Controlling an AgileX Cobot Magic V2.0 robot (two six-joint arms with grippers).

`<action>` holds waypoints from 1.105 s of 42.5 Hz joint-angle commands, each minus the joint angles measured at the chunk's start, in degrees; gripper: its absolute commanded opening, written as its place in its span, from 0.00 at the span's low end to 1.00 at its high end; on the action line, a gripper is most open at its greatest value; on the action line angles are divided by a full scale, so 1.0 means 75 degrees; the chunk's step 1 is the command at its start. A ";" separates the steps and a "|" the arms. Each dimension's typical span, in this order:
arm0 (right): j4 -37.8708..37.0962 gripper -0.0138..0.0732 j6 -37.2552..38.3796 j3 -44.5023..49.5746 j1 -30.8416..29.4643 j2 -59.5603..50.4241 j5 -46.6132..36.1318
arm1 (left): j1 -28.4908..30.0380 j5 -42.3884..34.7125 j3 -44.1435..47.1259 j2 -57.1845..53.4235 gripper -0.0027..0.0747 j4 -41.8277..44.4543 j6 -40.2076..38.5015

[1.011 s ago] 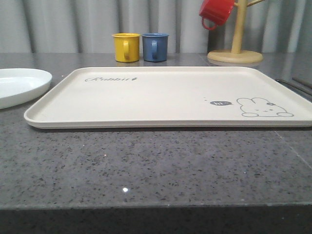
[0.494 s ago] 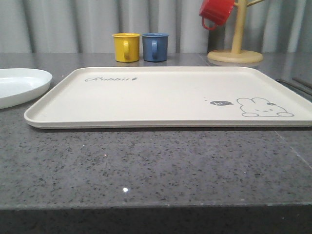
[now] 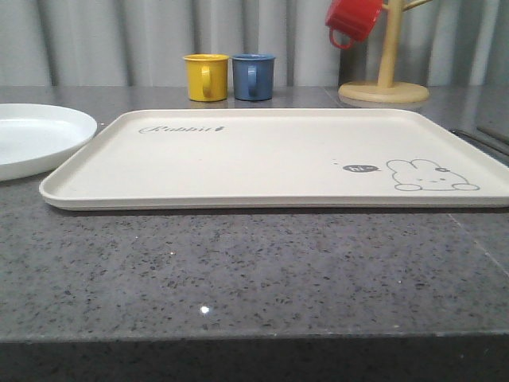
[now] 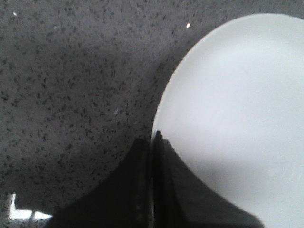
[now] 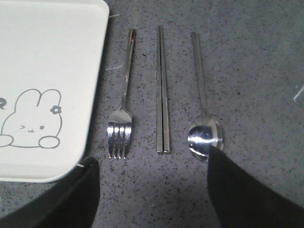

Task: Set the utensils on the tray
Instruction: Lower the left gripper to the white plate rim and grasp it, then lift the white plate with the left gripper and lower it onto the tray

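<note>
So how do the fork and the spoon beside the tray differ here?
The fork ends in flat tines, while the spoon ends in a rounded bowl. The fork lies nearest the tray; the spoon lies beyond the chopsticks, partly covered by the right gripper's finger. Both are shiny metal, lying parallel on the counter.

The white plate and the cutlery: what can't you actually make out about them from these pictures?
- Plate, front view: its left part is cut off by the picture edge.
- Plate, left wrist view: the dark left gripper, closed at the rim, hides the grip point; the far side runs off the frame.
- Spoon, right wrist view: a right gripper finger covers its bowl's edge.
- Fork and chopsticks: fully visible beside the tray.
</note>
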 commanded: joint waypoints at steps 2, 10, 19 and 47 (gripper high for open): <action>-0.0076 0.74 -0.0029 -0.0216 -0.0038 0.0026 -0.0517 | -0.0055 0.0156 -0.0655 -0.0559 0.01 -0.0470 0.0024; -0.0076 0.74 -0.0029 -0.0216 -0.0038 0.0026 -0.0518 | -0.0598 0.0698 -0.1302 -0.0799 0.01 -0.1113 0.0024; -0.0076 0.74 -0.0029 -0.0216 -0.0038 0.0026 -0.0517 | -0.1939 0.0311 -0.1397 -0.0799 0.01 -0.1316 0.0024; -0.0076 0.74 -0.0029 -0.0216 -0.0038 0.0026 -0.0517 | -0.3823 -0.0423 -0.1103 -0.0146 0.01 -0.1296 0.0024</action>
